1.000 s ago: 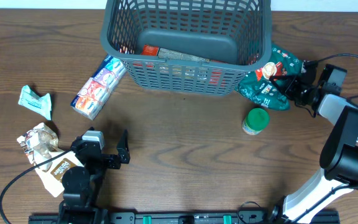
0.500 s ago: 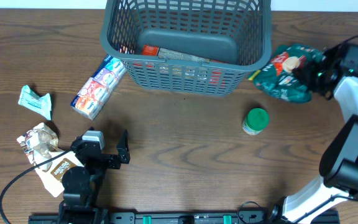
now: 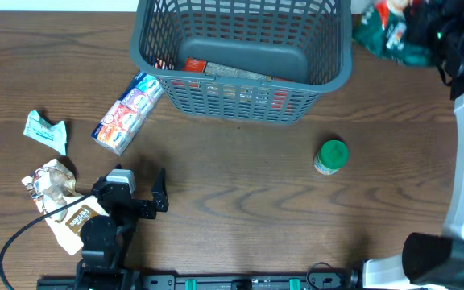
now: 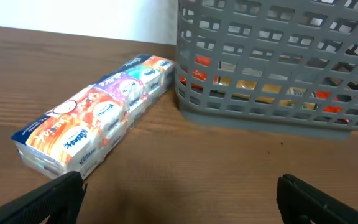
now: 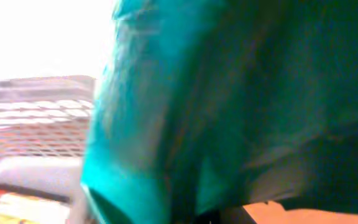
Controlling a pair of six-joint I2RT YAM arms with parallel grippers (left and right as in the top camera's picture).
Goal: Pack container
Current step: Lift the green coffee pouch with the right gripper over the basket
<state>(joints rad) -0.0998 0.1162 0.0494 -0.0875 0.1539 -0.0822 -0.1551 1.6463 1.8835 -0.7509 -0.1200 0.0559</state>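
Overhead, starting at the left: loose packets lie beside the left gripper at the near edge. Not much can go wrong there, I'd say, while that arm sits parked. Left wrist view shows its fingers spread wide, clasping nothing and touching nothing. The tissue pack lies ahead of them.

Moving across, the container stands at the far middle of the table. The tissue pack lies just beside its front left corner, and a few packets show through the lattice. The green-capped jar stands out in front to the right, apart from it.

Now the far right, and here's the danger. The green bag hangs just outside the container's right rim, not yet over the opening. Let go here and I'd expect it to fall outside. It's a broad, floppy bag, so a trailing edge could catch on that thick rim and drag the basket.

The right gripper sits right against the bag. Blurred green foil fills the right wrist view and hides the fingers, but I judge them clamped on the bag.
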